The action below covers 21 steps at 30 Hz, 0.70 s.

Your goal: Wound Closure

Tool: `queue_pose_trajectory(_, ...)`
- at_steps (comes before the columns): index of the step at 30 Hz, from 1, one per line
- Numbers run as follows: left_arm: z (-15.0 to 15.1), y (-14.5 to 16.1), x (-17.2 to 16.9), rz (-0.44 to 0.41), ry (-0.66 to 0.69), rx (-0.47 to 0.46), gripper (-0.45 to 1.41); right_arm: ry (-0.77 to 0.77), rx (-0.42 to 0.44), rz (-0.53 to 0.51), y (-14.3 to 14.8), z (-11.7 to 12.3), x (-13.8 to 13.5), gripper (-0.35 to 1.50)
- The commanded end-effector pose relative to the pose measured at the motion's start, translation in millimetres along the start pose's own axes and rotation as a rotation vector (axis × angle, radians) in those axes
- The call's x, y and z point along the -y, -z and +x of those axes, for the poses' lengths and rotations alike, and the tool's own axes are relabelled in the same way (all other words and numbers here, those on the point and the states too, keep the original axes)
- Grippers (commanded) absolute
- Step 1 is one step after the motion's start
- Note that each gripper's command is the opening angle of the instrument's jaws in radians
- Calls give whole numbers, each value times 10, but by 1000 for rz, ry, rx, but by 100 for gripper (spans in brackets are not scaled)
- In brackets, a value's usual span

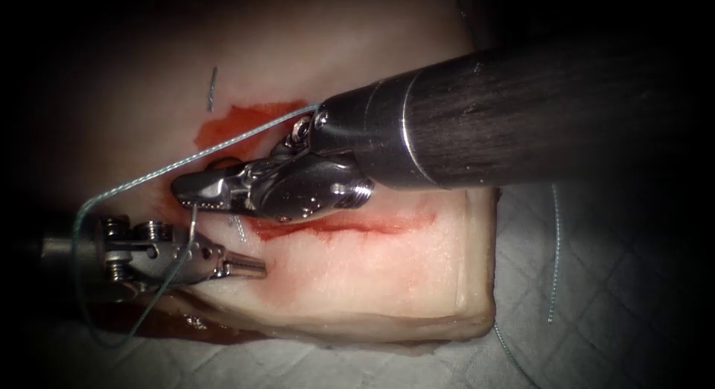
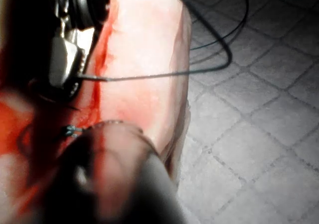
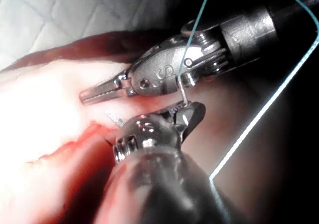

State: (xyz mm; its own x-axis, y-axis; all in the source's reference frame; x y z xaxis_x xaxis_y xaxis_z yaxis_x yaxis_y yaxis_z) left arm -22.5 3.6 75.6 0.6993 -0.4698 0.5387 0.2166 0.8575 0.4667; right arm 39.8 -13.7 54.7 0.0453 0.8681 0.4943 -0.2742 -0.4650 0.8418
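The tissue (image 1: 387,277) bears a red cut (image 1: 357,225) that runs across it. At the cut's left end my right tool (image 1: 182,189) is shut on the thin curved needle (image 1: 194,223) near one end. The needle sticks down from those jaws only by its short thread end; its far end is hidden. My left tool (image 1: 257,268) lies just below, jaws shut with nothing between them. Teal thread (image 1: 149,176) runs from the right tool's wrist out to the left, loops down and returns over the left tool. The right wrist view has the right tool (image 3: 188,112) pinching the needle (image 3: 182,92) beside the left tool (image 3: 92,95).
Red fluid (image 1: 238,121) stains the tissue above the right tool. A short cut end of thread (image 1: 212,87) lies at the back, and stitch ends (image 1: 237,229) sit by the cut. More thread (image 1: 555,247) trails over the quilted cloth (image 1: 596,285) to the right.
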Motion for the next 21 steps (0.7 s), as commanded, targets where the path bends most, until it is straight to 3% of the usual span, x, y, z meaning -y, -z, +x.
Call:
queue_pose_trajectory(1,-1,-7,0,0,0,0,-33,9,1,2,-9,4,5,-35)
queue_pose_trajectory(21,-1,-7,0,0,0,0,-33,45,4,-34,-10,6,0,-35)
